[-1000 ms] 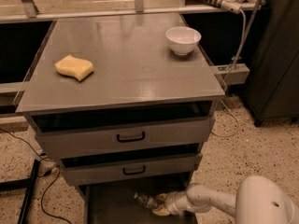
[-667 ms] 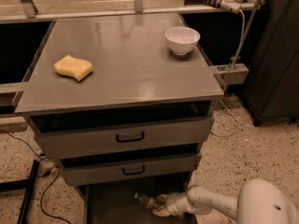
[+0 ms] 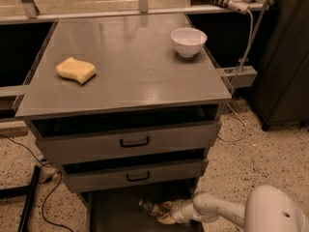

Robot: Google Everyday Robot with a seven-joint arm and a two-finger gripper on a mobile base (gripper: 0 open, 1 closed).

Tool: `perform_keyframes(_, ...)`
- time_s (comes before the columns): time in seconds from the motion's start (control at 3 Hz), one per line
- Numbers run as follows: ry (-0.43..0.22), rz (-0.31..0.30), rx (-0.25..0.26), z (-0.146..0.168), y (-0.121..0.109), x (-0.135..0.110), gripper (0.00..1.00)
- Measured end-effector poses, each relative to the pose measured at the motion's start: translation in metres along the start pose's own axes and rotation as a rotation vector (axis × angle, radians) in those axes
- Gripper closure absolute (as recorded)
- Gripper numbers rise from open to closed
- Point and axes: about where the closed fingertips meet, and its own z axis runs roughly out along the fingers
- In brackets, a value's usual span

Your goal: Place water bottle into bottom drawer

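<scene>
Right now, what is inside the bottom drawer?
Inside the bottom drawer is the water bottle, roughly horizontal, its right end hidden by the hand reaching in from the right. The drawer's back part is covered by the drawers above.

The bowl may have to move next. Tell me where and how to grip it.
Probably best to pinch the white bowl across its rim wall, coming straight down from above: it stands upright, mouth open, near the back right corner of the cabinet top. The gripper is low in the bottom drawer, at the water bottle.
</scene>
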Motion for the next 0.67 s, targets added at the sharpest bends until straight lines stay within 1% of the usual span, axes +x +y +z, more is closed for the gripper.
perform_keyframes(0.67,0.000,0.000,0.000,0.0001,0.0001,0.0000,0.12)
